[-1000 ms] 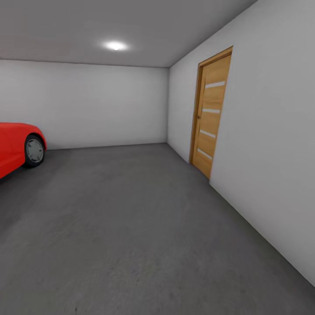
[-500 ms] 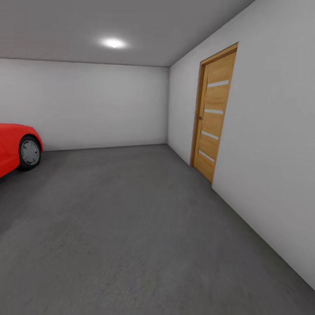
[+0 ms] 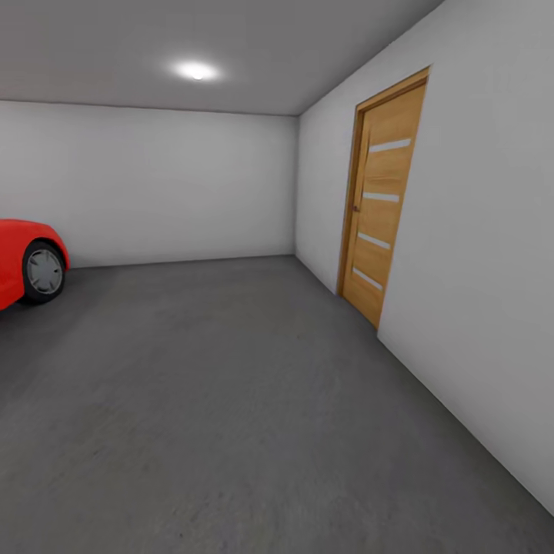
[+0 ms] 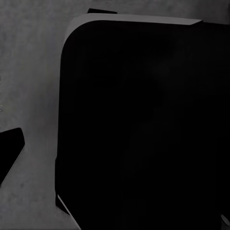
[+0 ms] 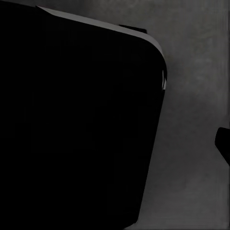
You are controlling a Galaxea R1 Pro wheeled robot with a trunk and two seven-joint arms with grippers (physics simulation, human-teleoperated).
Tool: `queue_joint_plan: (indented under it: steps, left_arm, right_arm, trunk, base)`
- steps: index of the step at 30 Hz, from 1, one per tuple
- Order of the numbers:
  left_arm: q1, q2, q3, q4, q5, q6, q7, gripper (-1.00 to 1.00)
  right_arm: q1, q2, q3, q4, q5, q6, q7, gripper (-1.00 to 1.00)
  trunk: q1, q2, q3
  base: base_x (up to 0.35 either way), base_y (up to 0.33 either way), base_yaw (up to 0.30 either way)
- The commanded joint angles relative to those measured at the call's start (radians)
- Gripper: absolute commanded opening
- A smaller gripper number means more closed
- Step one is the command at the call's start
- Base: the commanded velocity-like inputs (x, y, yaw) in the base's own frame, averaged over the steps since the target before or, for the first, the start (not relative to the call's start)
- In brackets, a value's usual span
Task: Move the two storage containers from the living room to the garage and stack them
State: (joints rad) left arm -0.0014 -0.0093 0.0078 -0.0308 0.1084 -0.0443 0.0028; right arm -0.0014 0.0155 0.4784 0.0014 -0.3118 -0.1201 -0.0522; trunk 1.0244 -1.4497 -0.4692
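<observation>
text: none legible | red car (image 3: 27,265): no plate or badge readable | wooden door (image 3: 382,196): no sign or label | walls (image 3: 161,185): unmarked

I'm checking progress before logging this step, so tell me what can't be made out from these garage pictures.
- Red car: cut off by the head view's left edge, with just its front corner and one wheel in frame.
- Left wrist view: a large black shape blocks most of the frame, so I can't tell what it is; grey floor beside it.
- Right wrist view: a similar dark mass blocks the frame.
- Gripper states: cannot tell.
</observation>
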Motion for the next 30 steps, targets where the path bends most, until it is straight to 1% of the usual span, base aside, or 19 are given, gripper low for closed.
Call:
queue_joint_plan:
  steps: [1, 30]
  left_arm:
    - [0.000, -0.001, 0.000, 0.000, 0.010, -0.002, 0.000, 1.00]
    - [0.000, -0.001, 0.000, 0.000, 0.010, -0.003, 0.000, 1.00]
  right_arm:
    - [0.000, 0.000, 0.009, 0.000, -0.009, -0.003, -0.003, 1.00]
    - [0.000, 0.000, 0.010, 0.000, -0.003, -0.004, -0.003, 1.00]
  trunk:
    - [0.001, 0.000, -0.001]
    - [0.001, 0.000, -0.001]
  base:
    - [0.324, 0.000, 0.000]
    - [0.324, 0.000, 0.000]
